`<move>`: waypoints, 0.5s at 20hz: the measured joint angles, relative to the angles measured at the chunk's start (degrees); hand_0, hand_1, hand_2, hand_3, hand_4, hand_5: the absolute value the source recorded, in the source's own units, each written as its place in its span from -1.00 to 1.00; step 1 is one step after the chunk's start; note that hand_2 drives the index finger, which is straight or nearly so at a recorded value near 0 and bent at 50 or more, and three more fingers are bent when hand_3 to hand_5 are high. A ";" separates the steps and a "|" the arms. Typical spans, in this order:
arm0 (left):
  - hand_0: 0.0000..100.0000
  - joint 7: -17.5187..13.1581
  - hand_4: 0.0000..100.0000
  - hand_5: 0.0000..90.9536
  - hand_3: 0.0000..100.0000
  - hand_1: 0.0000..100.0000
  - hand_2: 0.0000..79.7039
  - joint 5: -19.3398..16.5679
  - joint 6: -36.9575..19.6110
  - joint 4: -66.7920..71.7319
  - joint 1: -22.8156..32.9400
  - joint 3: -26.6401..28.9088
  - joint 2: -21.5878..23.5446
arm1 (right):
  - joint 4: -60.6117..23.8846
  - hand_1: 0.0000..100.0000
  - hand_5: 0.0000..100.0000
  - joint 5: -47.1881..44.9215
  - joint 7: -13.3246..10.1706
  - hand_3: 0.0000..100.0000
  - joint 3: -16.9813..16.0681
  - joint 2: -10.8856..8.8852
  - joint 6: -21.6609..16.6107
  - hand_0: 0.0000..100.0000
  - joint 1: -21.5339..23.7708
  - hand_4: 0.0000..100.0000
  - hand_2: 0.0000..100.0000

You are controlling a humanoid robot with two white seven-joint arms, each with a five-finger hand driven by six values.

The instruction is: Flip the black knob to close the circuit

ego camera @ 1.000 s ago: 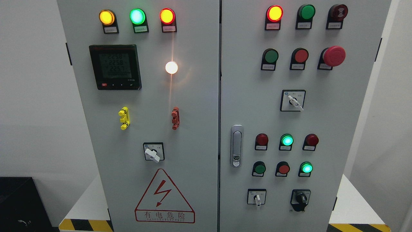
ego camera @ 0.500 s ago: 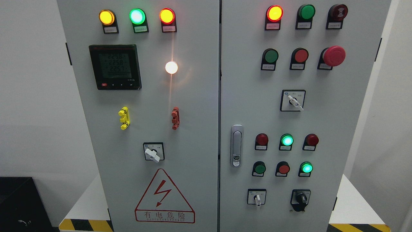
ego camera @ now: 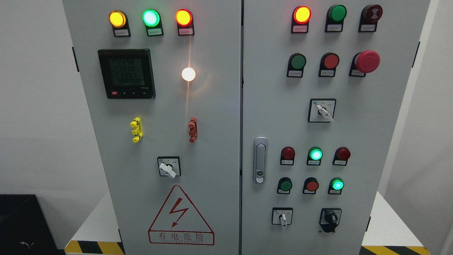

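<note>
A grey two-door electrical cabinet (ego camera: 219,106) fills the head view. The black knob (ego camera: 331,217) sits at the lower right of the right door, on a black-edged grey plate, its pointer turned slightly left of upright. Left of it is a small white-handled selector switch (ego camera: 282,217). Neither of my hands nor any arm shows in the picture.
The right door carries lit and unlit lamps, a red mushroom stop button (ego camera: 367,61), another white selector (ego camera: 322,110) and a metal door latch (ego camera: 260,160). The left door has a meter (ego camera: 126,73), a white selector (ego camera: 168,167) and a shock warning triangle (ego camera: 180,216). A black box (ego camera: 21,223) stands lower left.
</note>
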 measured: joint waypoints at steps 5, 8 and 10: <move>-0.76 0.00 -1.00 -1.00 -1.00 0.11 -1.00 0.00 0.00 0.00 0.00 0.00 0.02 | -1.11 -1.00 0.89 1.62 1.77 1.00 0.29 -0.05 0.50 -1.00 -1.83 0.81 0.80; -0.76 0.00 -1.00 -1.00 -1.00 0.11 -1.00 0.00 0.00 0.00 0.00 0.00 0.02 | -1.36 -1.00 0.89 2.64 2.62 1.00 0.35 -0.10 0.63 -1.00 -2.98 0.81 0.79; -0.76 0.00 -1.00 -1.00 -1.00 0.11 -1.00 0.00 0.00 0.00 0.00 0.00 0.03 | -1.40 -1.00 0.89 3.10 3.07 1.00 0.35 -0.11 0.64 -1.00 -3.79 0.81 0.79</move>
